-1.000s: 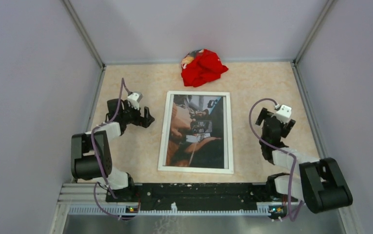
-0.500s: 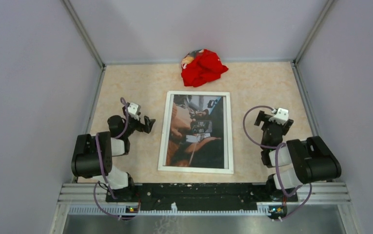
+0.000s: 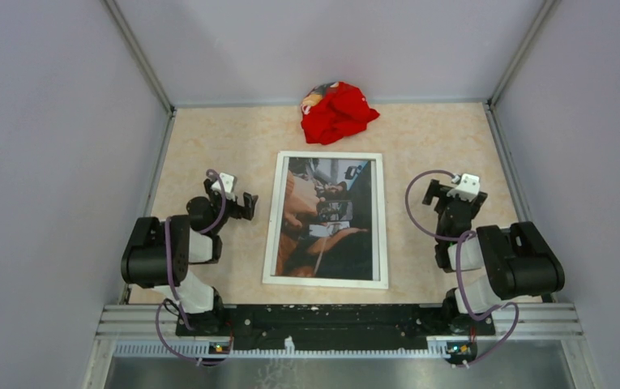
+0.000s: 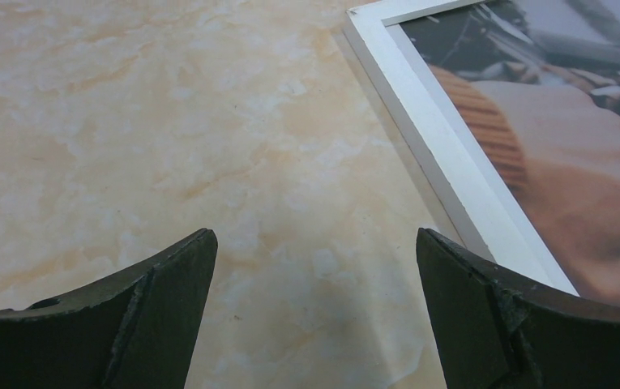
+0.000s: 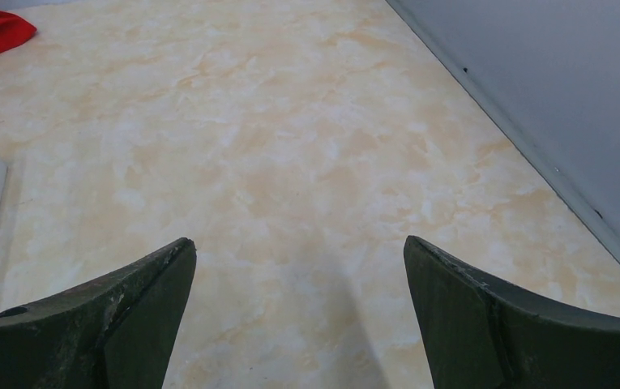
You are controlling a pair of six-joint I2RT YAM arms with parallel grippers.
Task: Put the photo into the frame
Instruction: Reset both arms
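We see the photo (image 3: 327, 217) lying within the white frame (image 3: 330, 155), flat at mid-table (image 3: 428, 138) on beige marbled laminate, the left gripper (image 4: 314, 243) and right gripper (image 5: 300, 247) flanking it empty, jaws spread wide, a red cloth (image 3: 337, 111) by the far grey wall (image 3: 331, 49)

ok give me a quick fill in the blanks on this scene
1. The frame around the photo has a ____ border.
2. The left gripper and right gripper are both ____, holding nothing.
3. The crumpled cloth at the far edge is ____.
Missing words: white; open; red.
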